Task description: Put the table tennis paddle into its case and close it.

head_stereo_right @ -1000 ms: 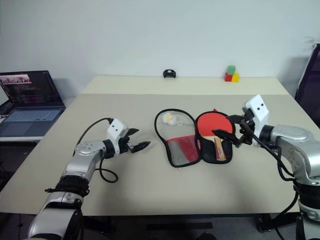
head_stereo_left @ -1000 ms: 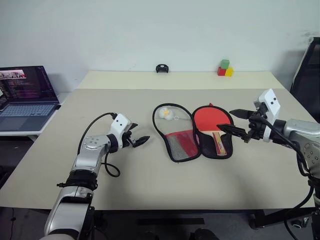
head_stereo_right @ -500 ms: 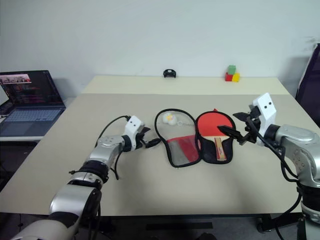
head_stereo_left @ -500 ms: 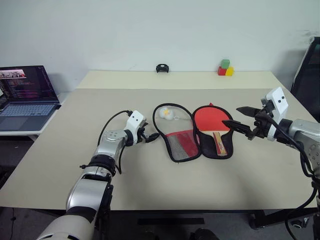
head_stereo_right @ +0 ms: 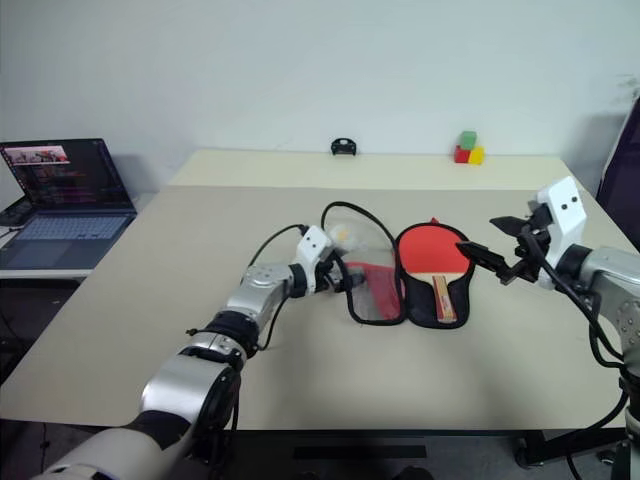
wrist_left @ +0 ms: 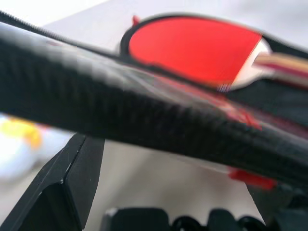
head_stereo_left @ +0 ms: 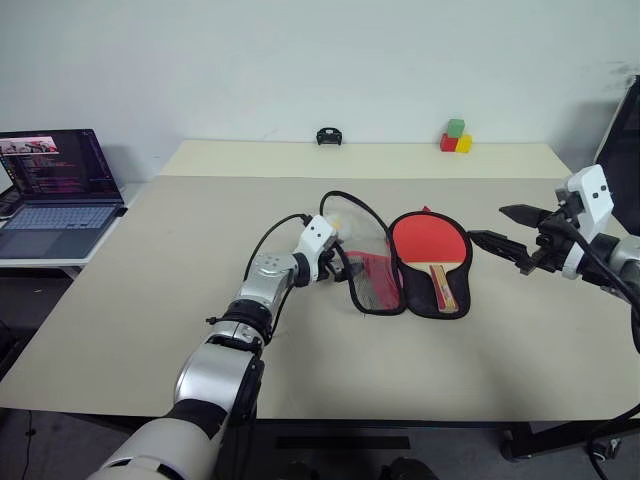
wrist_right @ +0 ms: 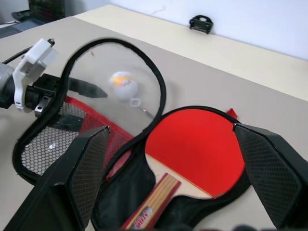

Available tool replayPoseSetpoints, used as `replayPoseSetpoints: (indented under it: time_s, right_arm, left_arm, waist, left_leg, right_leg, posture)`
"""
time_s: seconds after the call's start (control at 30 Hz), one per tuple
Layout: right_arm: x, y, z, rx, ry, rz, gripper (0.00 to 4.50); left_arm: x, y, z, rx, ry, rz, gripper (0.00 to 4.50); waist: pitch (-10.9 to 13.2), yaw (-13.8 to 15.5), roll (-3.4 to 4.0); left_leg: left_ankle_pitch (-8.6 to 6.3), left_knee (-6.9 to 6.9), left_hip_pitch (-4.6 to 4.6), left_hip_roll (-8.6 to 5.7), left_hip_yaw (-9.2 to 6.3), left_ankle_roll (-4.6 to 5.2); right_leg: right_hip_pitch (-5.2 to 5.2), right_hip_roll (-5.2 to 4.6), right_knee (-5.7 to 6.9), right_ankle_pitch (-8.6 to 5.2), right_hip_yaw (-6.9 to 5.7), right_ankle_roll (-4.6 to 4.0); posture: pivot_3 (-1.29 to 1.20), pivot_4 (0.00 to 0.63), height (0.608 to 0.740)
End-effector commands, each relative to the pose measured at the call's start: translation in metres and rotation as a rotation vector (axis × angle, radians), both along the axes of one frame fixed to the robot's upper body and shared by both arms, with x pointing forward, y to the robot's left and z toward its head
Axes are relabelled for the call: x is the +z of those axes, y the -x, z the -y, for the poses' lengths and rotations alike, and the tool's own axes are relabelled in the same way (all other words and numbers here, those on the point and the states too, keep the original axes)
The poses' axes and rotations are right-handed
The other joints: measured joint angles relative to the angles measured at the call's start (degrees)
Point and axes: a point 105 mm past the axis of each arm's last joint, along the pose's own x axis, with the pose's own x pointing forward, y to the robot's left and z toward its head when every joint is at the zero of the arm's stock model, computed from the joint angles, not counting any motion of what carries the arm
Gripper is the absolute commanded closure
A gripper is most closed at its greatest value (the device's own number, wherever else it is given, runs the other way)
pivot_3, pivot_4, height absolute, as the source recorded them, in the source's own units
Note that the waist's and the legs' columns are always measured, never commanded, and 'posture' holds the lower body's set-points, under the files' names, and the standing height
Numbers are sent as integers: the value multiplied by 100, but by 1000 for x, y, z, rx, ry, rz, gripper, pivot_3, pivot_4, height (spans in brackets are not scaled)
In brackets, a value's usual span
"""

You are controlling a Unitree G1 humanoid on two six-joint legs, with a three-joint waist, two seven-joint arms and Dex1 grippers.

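The table tennis paddle [head_stereo_left: 430,238] lies red face up in the right, black half of the open case [head_stereo_left: 447,300], handle [wrist_right: 149,202] toward me. The case's left flap [head_stereo_left: 368,285], red with black mesh, is tilted up off the table, and a white-yellow charm [wrist_right: 122,82] sits behind it. My left gripper [head_stereo_left: 343,267] is open at that flap's left edge; in the left wrist view the black zip rim [wrist_left: 144,125] runs across in front of the spread fingers [wrist_left: 72,187]. My right gripper [head_stereo_left: 488,223] hovers open just right of the paddle, touching nothing.
An open laptop [head_stereo_left: 55,185] sits on a side table at the left. At the table's far edge are a small black object [head_stereo_left: 328,136] and stacked coloured blocks [head_stereo_left: 455,137]. A dark chair [head_stereo_left: 625,140] stands at the right edge.
My left gripper has swung right across the table to the case's left flap, which has lifted from flat to tilted up. My right gripper has drawn back to the right, away from the paddle.
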Motion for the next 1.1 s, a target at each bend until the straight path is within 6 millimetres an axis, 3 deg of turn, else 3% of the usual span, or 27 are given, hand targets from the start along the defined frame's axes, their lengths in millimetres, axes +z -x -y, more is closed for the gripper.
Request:
replayPoseSetpoints:
  time_s: [0.03, 0.27, 0.4, 0.7, 0.87, 1.1]
  right_arm:
    - [17, 9, 4, -7, 15, 64, 13]
    - [21, 12, 9, -30, 20, 70, 13]
    - [22, 15, 14, -56, 18, 73, 13]
    - [21, 15, 20, -95, 13, 74, 13]
    - [2, 6, 35, -196, 19, 14, 13]
    - [-30, -3, 37, -230, -3, -87, 13]
  left_arm:
    - [25, -3, 16, -24, 41, 66, 0]
    - [37, -1, 40, -60, 71, 84, 0]
    - [44, 3, 64, -91, 80, 89, 0]
    - [43, 5, 84, -79, 70, 90, 0]
    - [44, 4, 72, -95, 76, 100, 0]
    - [35, 9, 16, -163, 93, 100, 0]
  waist:
    - [0, 2, 0]
    - [2, 4, -2]
    - [4, 57, -6]
    - [4, 59, -6]
    - [4, 60, -6]
    - [1, 13, -2]
  left_leg:
    - [0, 0, 0, 0, 0, 0]
    - [0, 0, 1, 0, 3, 0]
    - [0, 0, -1, -1, 4, 0]
    - [0, -1, 5, 0, 15, 1]
    - [1, -1, 5, 0, 16, 1]
    - [1, -3, 15, 5, 26, 1]
  right_leg:
    - [0, 0, 0, 0, 0, 0]
    - [0, 1, 0, 0, -1, 0]
    - [0, 1, -1, 0, -2, 0]
    - [0, 4, 3, 0, -1, 0]
    - [0, 3, 3, 0, 0, 0]
    - [-2, 5, 13, 0, 5, 0]
  posture:
    - [0, 150, 740]
    - [0, 150, 740]
    - [0, 150, 740]
    - [0, 150, 740]
    - [0, 150, 740]
    - [0, 150, 740]
